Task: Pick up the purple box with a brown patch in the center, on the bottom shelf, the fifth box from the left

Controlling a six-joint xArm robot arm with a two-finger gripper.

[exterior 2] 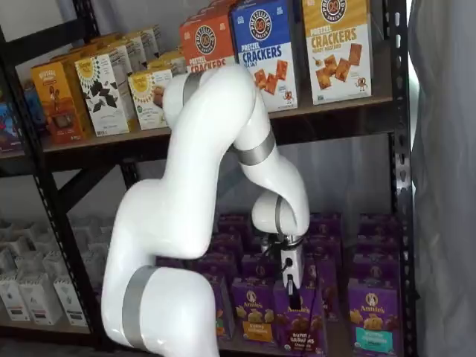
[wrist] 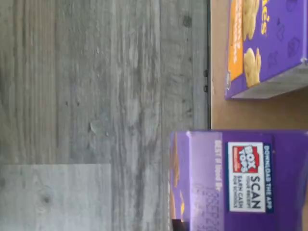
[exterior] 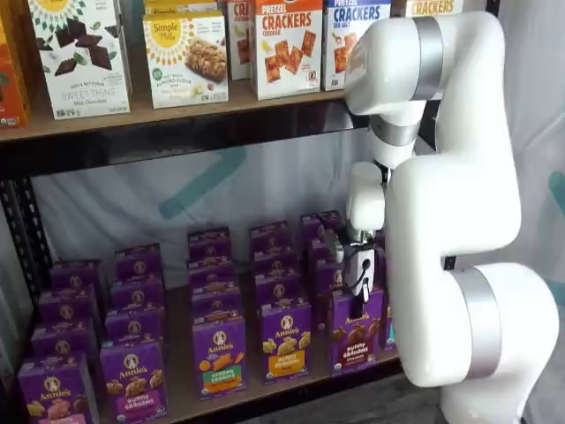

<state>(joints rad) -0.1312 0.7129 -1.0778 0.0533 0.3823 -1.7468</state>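
The robot's gripper (exterior: 360,284) is hanging down right over the purple box (exterior: 357,332) with the brown bunny crackers on its front. In both shelf views the black fingers are reaching down to the top of that box (exterior 2: 299,321), and the gripper (exterior 2: 290,288) is sitting just above it. The fingers are showing side-on, so I cannot tell if they are apart or pressed together, or if they are touching the box.

The purple box is standing up straight at the front edge of the bottom shelf (exterior: 291,389), right under the hand. Beside the hand, on one side, a purple box with a yellow band (exterior: 286,341) is standing in the same front row. Next to that one a box with a green band (exterior: 220,357) is standing too. More purple boxes are lined up in rows behind the hand, going back to the wall.

High above the hand, cracker boxes (exterior: 288,46) are sitting on the upper shelf (exterior: 177,119). The big white arm (exterior: 459,230) is bending over in front of the rack.

In the wrist view, the purple top of a box (wrist: 240,178) is showing, with a white sticker that says SCAN. A second purple box with orange crackers (wrist: 264,43) is standing close by on the brown board, and the grey wood floor (wrist: 96,96) is showing past the board's edge.
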